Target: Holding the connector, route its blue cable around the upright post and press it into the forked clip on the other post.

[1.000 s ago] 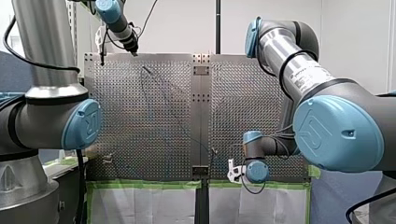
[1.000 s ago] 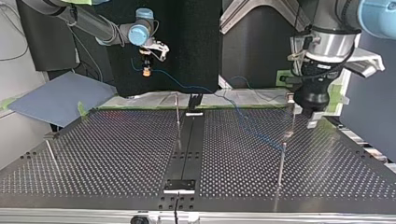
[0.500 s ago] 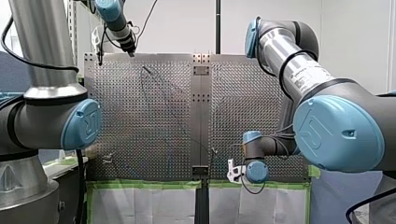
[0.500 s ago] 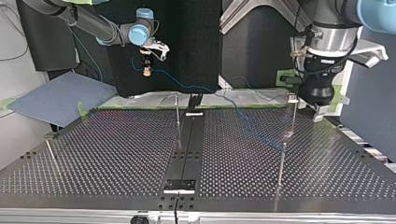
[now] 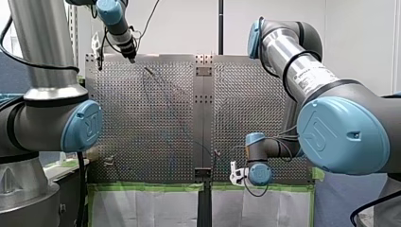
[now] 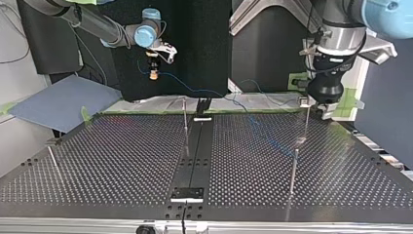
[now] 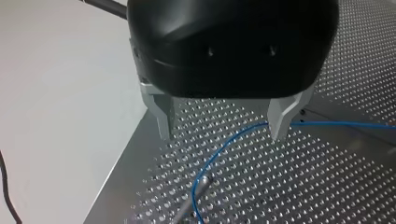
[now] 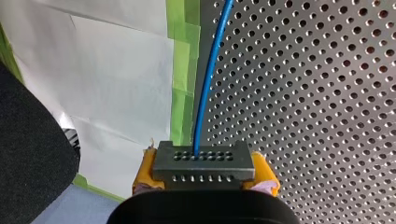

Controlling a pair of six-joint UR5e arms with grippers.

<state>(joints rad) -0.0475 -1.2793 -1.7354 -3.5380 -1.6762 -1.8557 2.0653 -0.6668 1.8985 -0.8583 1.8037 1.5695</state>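
My right end effector (image 8: 203, 171) is clenched on the connector (image 8: 203, 161). The dark grey block sits squeezed between its yellow pads (image 8: 144, 171). The blue cable (image 8: 208, 79) leaves the connector's face and runs ahead along the edge of the perforated table (image 8: 308, 93), beside the green tape (image 8: 183, 70). In the top view this end effector (image 6: 153, 73) hangs in the air beyond the table's far edge, and the cable (image 6: 195, 90) trails from it down onto the table.

My left end effector (image 7: 223, 133) is released. Its two metal fingers (image 7: 164, 119) are spread wide with nothing gripped between them. The blue cable (image 7: 224, 145) passes on the table below them, running under or behind one finger; I cannot tell whether it touches. Ahead of the fingers the cable curves at the tip of a thin post (image 7: 200, 185). In the top view this end effector (image 6: 324, 109) hovers over the table's far right corner, just beside the top of a slim post (image 6: 306, 124).
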